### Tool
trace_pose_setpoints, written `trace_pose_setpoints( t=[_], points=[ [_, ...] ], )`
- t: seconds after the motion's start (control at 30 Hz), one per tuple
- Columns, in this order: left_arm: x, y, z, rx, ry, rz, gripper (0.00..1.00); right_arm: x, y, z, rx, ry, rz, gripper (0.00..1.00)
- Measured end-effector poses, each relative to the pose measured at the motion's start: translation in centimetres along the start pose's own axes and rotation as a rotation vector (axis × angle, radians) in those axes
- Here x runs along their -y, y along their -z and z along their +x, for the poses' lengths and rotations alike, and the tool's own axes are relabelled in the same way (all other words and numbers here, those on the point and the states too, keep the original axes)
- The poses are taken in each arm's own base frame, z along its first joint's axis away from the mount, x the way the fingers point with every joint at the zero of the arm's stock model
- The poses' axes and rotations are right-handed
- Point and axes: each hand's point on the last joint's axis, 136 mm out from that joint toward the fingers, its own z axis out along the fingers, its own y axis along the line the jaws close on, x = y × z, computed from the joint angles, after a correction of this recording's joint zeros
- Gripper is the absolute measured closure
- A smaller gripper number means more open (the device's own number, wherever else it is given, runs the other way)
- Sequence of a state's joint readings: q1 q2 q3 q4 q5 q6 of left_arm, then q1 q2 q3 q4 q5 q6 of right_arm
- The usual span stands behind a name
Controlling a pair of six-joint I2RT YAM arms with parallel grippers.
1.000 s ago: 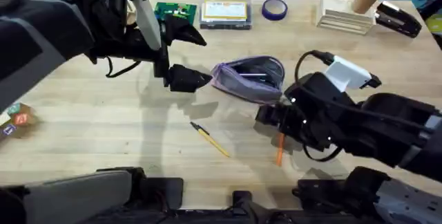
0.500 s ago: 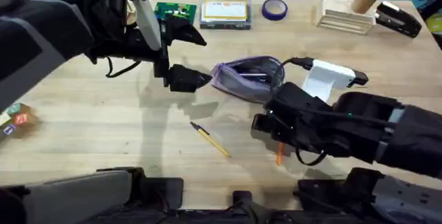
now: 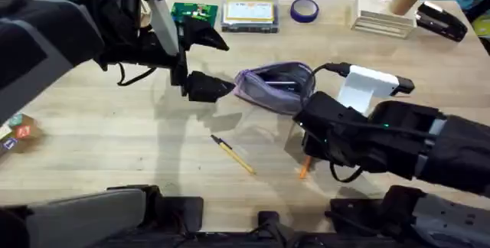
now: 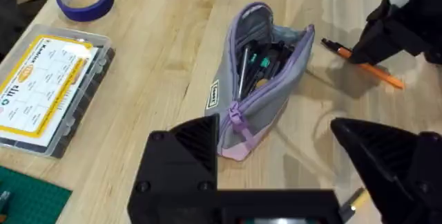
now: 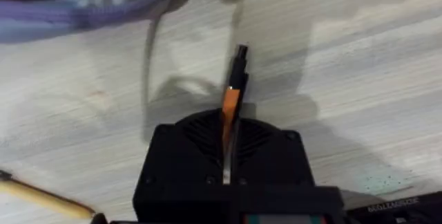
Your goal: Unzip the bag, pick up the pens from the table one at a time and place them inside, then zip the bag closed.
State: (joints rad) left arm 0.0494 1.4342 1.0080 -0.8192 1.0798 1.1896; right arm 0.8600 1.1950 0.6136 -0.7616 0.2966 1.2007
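We are seeing the right gripper (image 5: 228, 131) pinching the slim orange pen with a black end (image 5: 231, 96) between its pressed-together fingers, low over the large light wooden butcher-block table (image 3: 99, 156). In the overhead view, this gripper (image 3: 306, 160) is sitting just in front of the bag, with a short orange length of the pen (image 3: 304, 170) poking out below it. The left gripper (image 4: 276, 155) is hovering with its black fingers spread wide, close to the purple pull-tab end of the bag but not touching it.

The soft lilac pencil pouch with a grey panel (image 3: 276, 86) is lying unzipped near the table's middle; in the left wrist view its mouth (image 4: 259, 58) is gaping and we are making out several dark pens and a green-tipped one inside.

The slim yellow pen with a black end (image 3: 233, 156) is lying loose on the table, in front of the bag and apart from both grippers.

The right arm is hiding most of the orange pen from above.
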Motion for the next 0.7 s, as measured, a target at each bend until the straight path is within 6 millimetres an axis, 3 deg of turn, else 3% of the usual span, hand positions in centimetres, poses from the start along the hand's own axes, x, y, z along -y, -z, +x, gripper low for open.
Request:
trace_pose_setpoints(
  t=[0.33, 0.7],
  points=[
    [0.0, 0.0, 0.0, 0.0, 0.0, 0.0, 0.007, -1.7, 0.6, 0.0, -0.029, 0.051, -0.05, 0.964],
    [0.0, 0.0, 0.0, 0.0, 0.0, 0.0, 0.007, -1.9, 4.8, -2.2, 0.017, 0.094, -0.031, 0.972]
  ],
)
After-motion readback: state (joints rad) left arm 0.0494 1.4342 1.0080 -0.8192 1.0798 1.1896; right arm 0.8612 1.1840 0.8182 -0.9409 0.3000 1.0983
